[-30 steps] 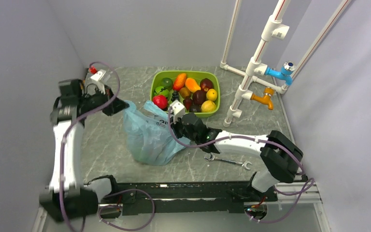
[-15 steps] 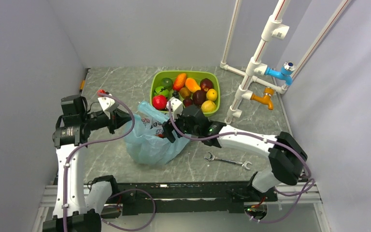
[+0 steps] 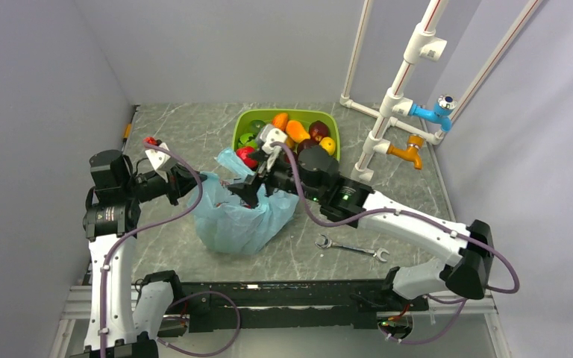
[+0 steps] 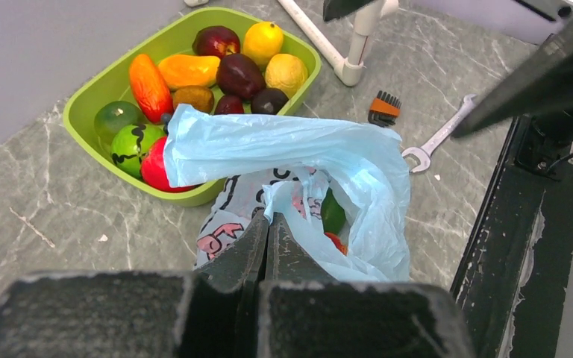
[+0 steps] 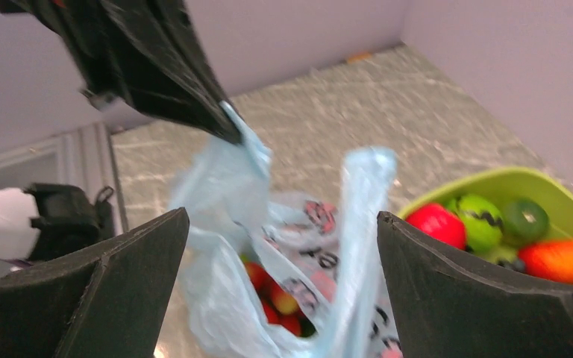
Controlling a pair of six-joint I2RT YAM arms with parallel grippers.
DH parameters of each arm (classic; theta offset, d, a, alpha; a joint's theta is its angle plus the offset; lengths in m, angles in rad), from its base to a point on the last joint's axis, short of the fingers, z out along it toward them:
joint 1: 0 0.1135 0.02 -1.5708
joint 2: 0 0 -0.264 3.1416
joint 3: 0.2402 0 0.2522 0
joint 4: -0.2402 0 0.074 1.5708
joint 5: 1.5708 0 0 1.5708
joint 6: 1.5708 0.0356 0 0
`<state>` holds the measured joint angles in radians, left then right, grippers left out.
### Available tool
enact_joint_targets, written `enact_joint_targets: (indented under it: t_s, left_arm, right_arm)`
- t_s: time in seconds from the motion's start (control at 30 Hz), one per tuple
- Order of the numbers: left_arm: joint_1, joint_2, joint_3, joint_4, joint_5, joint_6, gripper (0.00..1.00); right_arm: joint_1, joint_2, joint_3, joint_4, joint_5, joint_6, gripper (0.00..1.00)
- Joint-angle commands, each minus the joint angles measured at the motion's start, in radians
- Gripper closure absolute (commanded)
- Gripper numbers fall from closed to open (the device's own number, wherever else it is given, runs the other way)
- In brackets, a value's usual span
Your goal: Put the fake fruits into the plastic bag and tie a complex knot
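- Right claw (image 3: 254,191) has swung up and back since a second ago, and now hangs over the bag (image 3: 242,216), arm stretched further across
- Its jaws gape wide with nothing in them, just above the bag's open mouth
- Left claw (image 4: 268,231) is pinched tight on the bag's left rim, holding that edge up
- Bag slumps below both claws, with red and green fruits (image 5: 272,298) showing inside it
- Tray (image 4: 97,97) sits just behind the bag, many more fruits heaped in it
- Wrench (image 3: 351,248) lies right of the bag, apart from it
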<state>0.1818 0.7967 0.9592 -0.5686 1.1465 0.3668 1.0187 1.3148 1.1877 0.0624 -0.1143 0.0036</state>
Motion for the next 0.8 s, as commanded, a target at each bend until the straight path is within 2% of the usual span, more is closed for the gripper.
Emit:
enact_joint_targets:
  t_s: [0.0,0.17,0.3,0.37,0.43,0.47,0.5,0.53,0.6,0.63,0.7,0.77]
  left_arm:
    - [-0.001,-0.020,0.013,0.099,0.020,-0.107,1.00]
    - [-0.002,-0.034,0.013,0.115,0.030,-0.140,1.00]
    - [-0.001,-0.052,0.003,0.133,0.048,-0.166,1.00]
    - [-0.002,-0.059,0.003,0.124,0.048,-0.169,1.00]
    - [-0.001,-0.062,0.016,0.090,0.041,-0.151,1.00]
    - [0.001,-0.062,0.032,0.055,0.034,-0.129,1.00]
    - [0.002,-0.059,0.050,0.021,0.018,-0.110,1.00]
    - [0.003,-0.056,0.068,-0.017,0.013,-0.079,1.00]
    - [0.005,-0.034,0.120,-0.115,-0.010,-0.011,1.00]
    - [0.005,-0.023,0.149,-0.166,-0.026,0.023,1.00]
    - [0.005,0.038,0.236,-0.322,-0.022,0.166,0.80]
    - [0.004,0.113,0.341,-0.543,-0.002,0.339,0.52]
  right_arm:
    - [0.057,0.100,0.051,0.156,-0.021,0.055,0.00]
    - [0.076,0.221,0.049,0.345,-0.027,0.091,0.00]
    - [0.088,0.301,0.047,0.413,-0.006,0.090,0.03]
    - [0.093,0.325,0.027,0.437,-0.018,0.067,0.16]
    - [0.095,0.328,-0.016,0.462,-0.031,0.045,0.34]
    - [0.095,0.321,-0.038,0.466,-0.042,0.035,0.45]
    - [0.095,0.310,-0.058,0.468,-0.057,0.022,0.65]
    - [0.094,0.296,-0.077,0.471,-0.069,0.008,0.79]
    - [0.096,0.272,-0.102,0.472,-0.095,-0.016,0.96]
    - [0.095,0.265,-0.107,0.464,-0.106,-0.031,1.00]
    - [0.095,0.255,-0.106,0.442,-0.132,-0.055,1.00]
    - [0.096,0.248,-0.104,0.428,-0.144,-0.072,1.00]
